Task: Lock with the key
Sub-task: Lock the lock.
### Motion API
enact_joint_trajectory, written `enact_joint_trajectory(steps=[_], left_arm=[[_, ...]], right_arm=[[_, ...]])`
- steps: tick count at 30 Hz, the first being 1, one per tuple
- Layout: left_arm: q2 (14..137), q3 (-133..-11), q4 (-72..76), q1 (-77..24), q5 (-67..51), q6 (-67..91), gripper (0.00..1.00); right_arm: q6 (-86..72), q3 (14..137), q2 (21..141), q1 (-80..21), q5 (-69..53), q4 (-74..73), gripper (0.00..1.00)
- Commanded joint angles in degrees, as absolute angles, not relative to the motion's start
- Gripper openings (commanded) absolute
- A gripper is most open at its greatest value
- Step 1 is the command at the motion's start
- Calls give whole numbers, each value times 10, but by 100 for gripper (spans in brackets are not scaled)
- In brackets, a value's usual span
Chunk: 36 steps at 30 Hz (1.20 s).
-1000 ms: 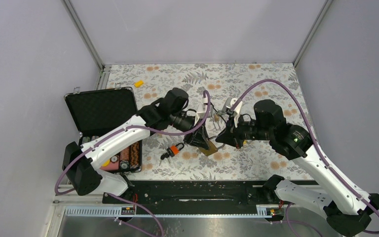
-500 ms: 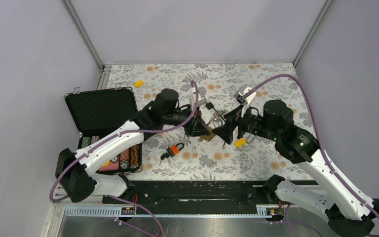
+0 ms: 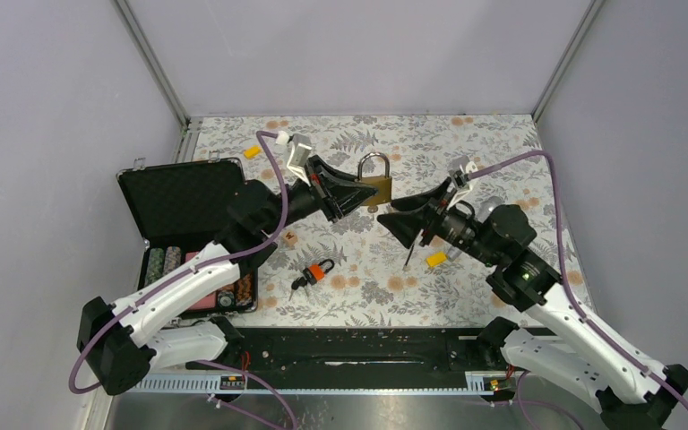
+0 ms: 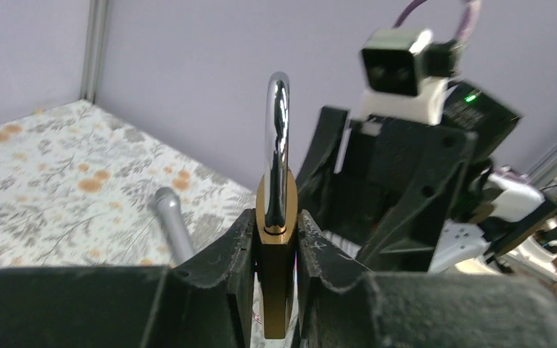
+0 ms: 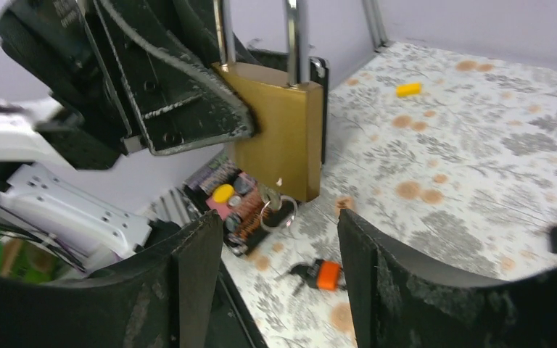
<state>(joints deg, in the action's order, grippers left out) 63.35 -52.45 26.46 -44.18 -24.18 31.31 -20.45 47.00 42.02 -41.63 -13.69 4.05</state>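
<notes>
The lock (image 3: 374,186) is a brass padlock with a silver shackle, held upright in the air above the table. My left gripper (image 3: 356,193) is shut on its body, and in the left wrist view the black fingers (image 4: 241,243) press both flat faces of the lock (image 4: 275,192). A small silver key (image 5: 267,196) with a ring sticks out of the underside of the lock (image 5: 279,134). My right gripper (image 5: 279,219) is open just below and in front of the key, touching nothing. From above, the right gripper (image 3: 392,219) faces the lock from the right.
An orange-and-black key bunch (image 3: 315,271) lies on the floral cloth below the grippers. An open black case (image 3: 184,202) with poker chips sits at the left. Small yellow pieces lie at the back left (image 3: 252,151) and under the right arm (image 3: 436,259).
The left arm carried the lock up and toward the back. The right gripper opened, let go at the key and rose a little.
</notes>
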Motion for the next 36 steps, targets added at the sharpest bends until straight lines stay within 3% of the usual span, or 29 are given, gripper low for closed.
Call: enact_joint_trajectory(steps=[1, 5, 12, 15, 20, 29, 36], left_arm=[[613, -519, 509, -446, -219, 401, 0], [614, -513, 556, -449, -226, 427, 0], [615, -511, 579, -453, -234, 439, 0], [615, -511, 581, -454, -234, 439, 0], [616, -512, 582, -454, -235, 439, 0], [617, -510, 591, -454, -236, 444, 0], [568, -509, 530, -439, -180, 392, 0]], right_arm=[[-290, 447, 445, -416, -187, 235, 66], [-326, 433, 469, -415, -197, 298, 61], [-356, 420, 483, -416, -200, 352, 36], [-359, 419, 483, -416, -213, 369, 35], [-362, 422, 488, -416, -228, 382, 45], [-376, 424, 499, -415, -236, 383, 0], [-284, 404, 470, -415, -295, 278, 0]])
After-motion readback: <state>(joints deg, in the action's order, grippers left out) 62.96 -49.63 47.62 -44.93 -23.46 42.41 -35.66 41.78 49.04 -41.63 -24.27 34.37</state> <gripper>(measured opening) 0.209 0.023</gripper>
